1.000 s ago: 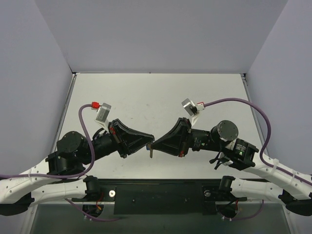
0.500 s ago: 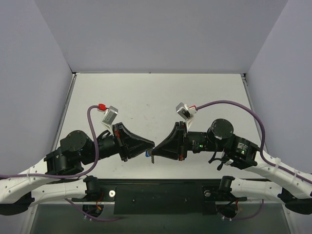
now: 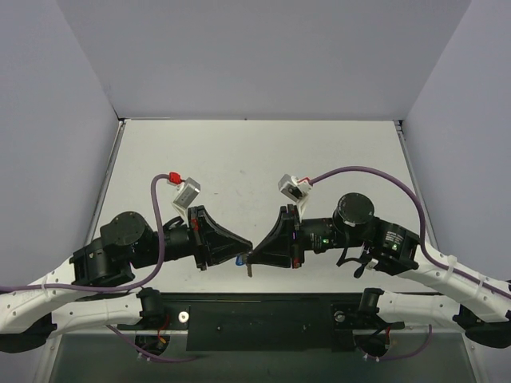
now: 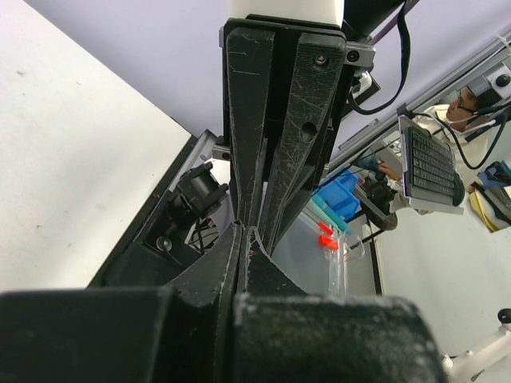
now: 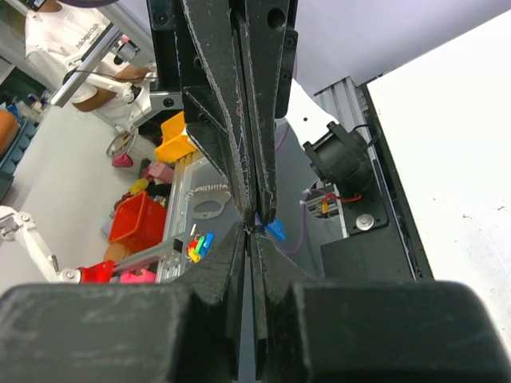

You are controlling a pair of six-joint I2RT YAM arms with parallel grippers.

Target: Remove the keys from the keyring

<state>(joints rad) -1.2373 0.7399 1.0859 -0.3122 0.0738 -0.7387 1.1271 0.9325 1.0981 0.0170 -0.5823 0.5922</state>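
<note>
High over the near edge of the table (image 3: 239, 152), the two arms meet tip to tip in the overhead view, just ahead of the black base rail (image 3: 263, 315). The left gripper (image 3: 242, 254) reaches in from the left and the right gripper (image 3: 255, 255) from the right, their tips touching or nearly so.

Both are clamped: each wrist view shows its own two fingers closed, the left pair with no gap and the right pair with a narrow one, and the opposite gripper's fingers likewise closed above them.

The keyring (image 5: 276, 231) shows in the right wrist view as a small blue piece poking out beside the tips of the left gripper. From above, the same blue spot sits right under that gripper's tip.

The key (image 3: 248, 270) appears in the overhead view as a short dark sliver jutting from the meeting point toward the base rail, directly beneath the right gripper's tips, which seem to grip its upper end; the contact itself is too small to see clearly. In the left wrist view the two sets of dark tips meet.

Both the keyring and the key are off the table surface, held up at the grippers' tips.
</note>
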